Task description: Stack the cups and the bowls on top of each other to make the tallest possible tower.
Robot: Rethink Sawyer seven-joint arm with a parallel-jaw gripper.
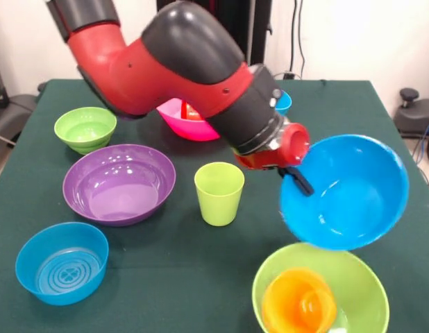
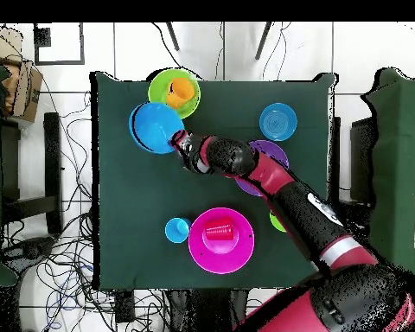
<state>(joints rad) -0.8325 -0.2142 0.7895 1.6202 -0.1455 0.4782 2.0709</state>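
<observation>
My gripper (image 1: 296,177) is shut on the rim of the large blue bowl (image 1: 353,194) and holds it tilted in the air, its opening facing the camera. Just below it stands the large lime green bowl (image 1: 271,272) with the orange cup (image 1: 298,302) lying inside. In the overhead view my gripper (image 2: 178,141) holds the blue bowl (image 2: 153,127) beside the lime green bowl (image 2: 160,87) and the orange cup (image 2: 181,89). A lime green cup (image 1: 219,193) stands upright mid-table.
The large purple bowl (image 1: 119,184), small lime green bowl (image 1: 85,128) and small ringed blue bowl (image 1: 62,262) stand at the left. The pink bowl (image 1: 174,114) holds the red cup (image 1: 192,111) behind my arm. The light blue cup (image 2: 176,230) stands beside the pink bowl (image 2: 239,256).
</observation>
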